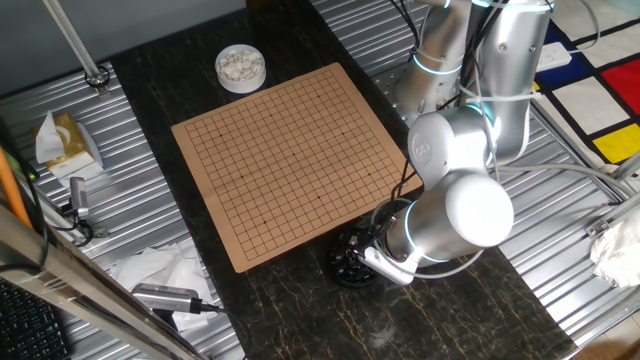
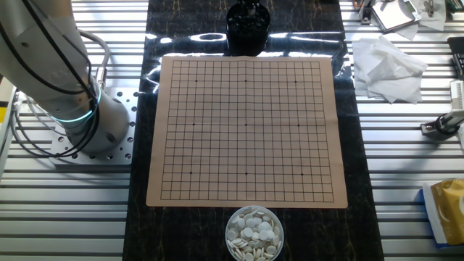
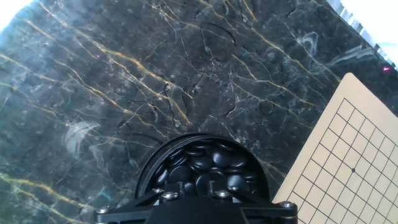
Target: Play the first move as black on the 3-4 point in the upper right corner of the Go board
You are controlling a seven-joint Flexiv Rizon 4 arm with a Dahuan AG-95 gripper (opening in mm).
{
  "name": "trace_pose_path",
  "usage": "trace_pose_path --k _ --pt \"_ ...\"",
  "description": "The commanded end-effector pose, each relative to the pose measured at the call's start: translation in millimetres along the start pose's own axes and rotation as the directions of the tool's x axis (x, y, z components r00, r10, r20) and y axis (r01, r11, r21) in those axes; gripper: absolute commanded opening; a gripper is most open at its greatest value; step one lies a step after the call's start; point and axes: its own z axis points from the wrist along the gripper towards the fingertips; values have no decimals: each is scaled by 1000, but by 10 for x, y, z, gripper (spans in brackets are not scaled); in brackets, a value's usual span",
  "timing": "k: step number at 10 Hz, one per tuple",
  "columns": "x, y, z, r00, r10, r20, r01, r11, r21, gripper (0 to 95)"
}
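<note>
No stone sits on the board yet; the gripper hangs over the black bowl beside it, jaws hidden, state unclear. Next: pick one stone.

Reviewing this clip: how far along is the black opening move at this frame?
Done: nothing on the Go board; no stones on it. In hand: the gripper is down at the bowl of black stones, fingers hidden, so a grasp can't be confirmed. Left: lifting a stone, carrying it, placing it at the corner point.
</note>
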Motion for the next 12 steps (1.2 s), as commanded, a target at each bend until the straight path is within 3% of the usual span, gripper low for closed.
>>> trace_pose_path --k 1,11,12 --pt "-9 -14 2 1000 2 1 -2 1000 0 190" --pt "-32 -70 25 1000 9 4 -9 1000 -3 190" --pt "-32 -71 26 1000 10 4 -10 1000 -3 0"
